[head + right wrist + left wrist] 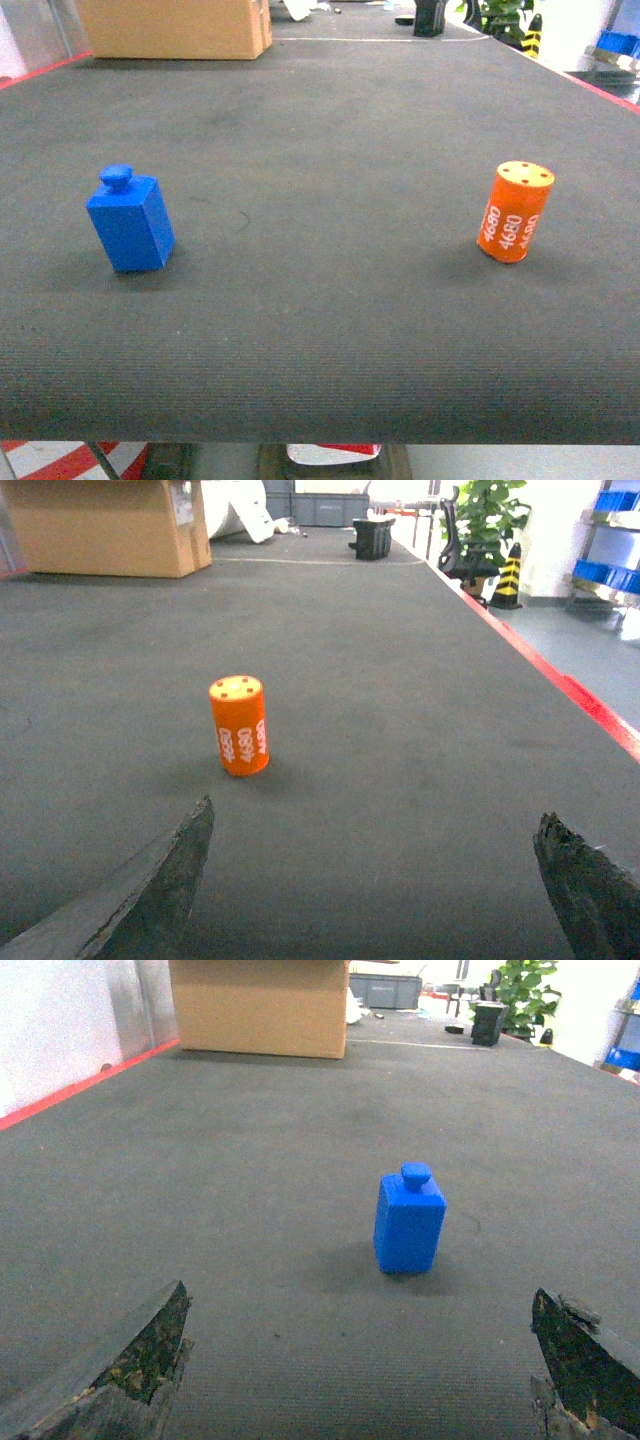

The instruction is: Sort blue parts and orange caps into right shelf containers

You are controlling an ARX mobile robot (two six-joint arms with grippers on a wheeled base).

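Fingers of my left gripper (360,1360) and right gripper (375,890) stand spread wide, empty. Ahead on the dark mat (330,330), 1 orange cap (515,211) stands upright — long axis vertical — right of the upright blue part (130,220). Beyond, a cardboard box (175,25).

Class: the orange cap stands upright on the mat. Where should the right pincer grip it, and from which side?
Grip the orange cap across its round side wall, about mid-height, coming in level from the near side. It stands upright on the mat, and the right pincer, open, already faces it; the cap sits a little left of centre, so shift left first.
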